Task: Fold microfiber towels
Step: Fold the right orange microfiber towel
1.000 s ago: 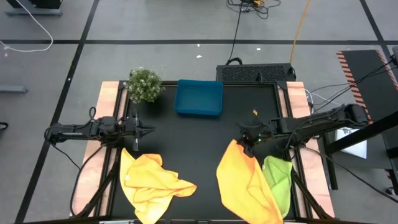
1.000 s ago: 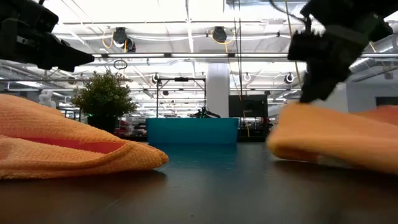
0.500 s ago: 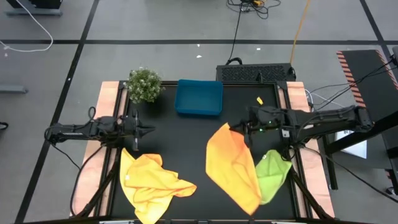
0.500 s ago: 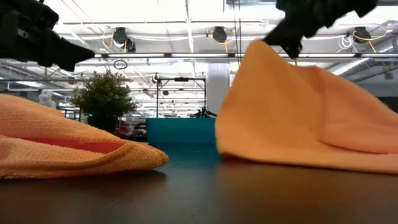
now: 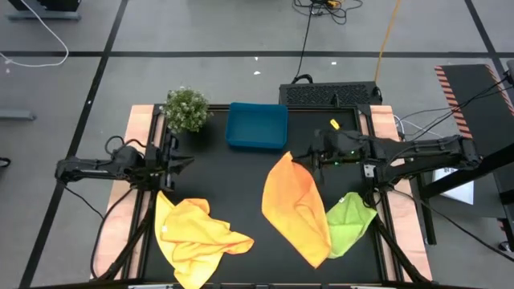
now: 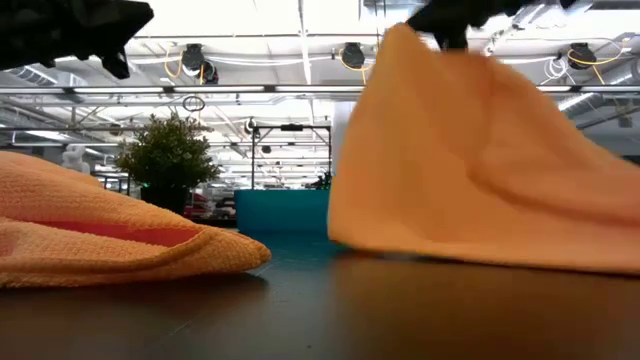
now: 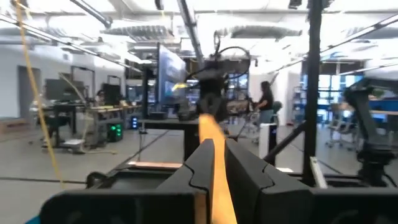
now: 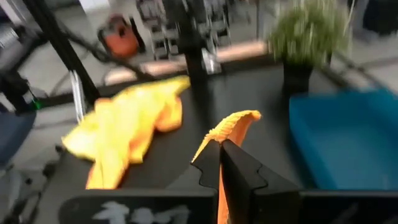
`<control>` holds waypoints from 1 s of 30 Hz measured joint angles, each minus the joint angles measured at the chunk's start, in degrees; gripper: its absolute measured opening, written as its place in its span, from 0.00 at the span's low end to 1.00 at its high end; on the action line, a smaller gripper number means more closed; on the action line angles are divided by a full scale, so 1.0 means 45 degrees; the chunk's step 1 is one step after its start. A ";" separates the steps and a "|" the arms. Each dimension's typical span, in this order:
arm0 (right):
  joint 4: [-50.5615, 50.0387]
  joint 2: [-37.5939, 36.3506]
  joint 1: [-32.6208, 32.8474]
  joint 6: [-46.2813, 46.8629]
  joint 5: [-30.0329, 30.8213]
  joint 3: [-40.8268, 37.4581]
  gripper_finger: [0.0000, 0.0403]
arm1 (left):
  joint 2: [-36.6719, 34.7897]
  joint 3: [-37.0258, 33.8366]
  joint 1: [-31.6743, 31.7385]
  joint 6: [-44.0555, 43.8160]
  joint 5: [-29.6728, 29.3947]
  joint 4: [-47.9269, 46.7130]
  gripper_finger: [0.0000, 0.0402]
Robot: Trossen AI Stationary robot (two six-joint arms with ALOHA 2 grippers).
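Left gripper (image 5: 183, 160) at 9 o'clock, jaws narrow, empty; crumpled yellow towel (image 5: 197, 231) at 7. Right gripper (image 5: 298, 157) at 2 o'clock pinches orange towel (image 5: 295, 207) by one corner, lifted. Risk: thin corner slips out; trailing edge drags green towel (image 5: 348, 222).
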 joint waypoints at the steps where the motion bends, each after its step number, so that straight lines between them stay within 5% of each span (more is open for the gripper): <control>1: 0.0131 -0.0005 0.0000 -0.0188 0.0000 0.0195 0.00 | 0.0354 0.0000 0.0000 -0.0079 -0.0065 0.0200 0.10; 9: 0.1757 0.1309 0.0110 -0.0621 -0.1350 0.0332 0.00 | 0.4964 0.0487 -0.0010 -0.0629 -0.0225 0.3509 0.30; 18: 0.1246 0.3508 0.0714 -0.1208 -0.2288 0.0317 0.00 | 1.0972 0.4318 -0.0024 -0.0103 0.0956 0.1957 0.64; 30: 0.1287 0.5246 0.1891 -0.1700 -0.2152 0.0317 0.00 | 1.6976 0.7916 -0.0139 0.1802 0.2763 0.1510 0.71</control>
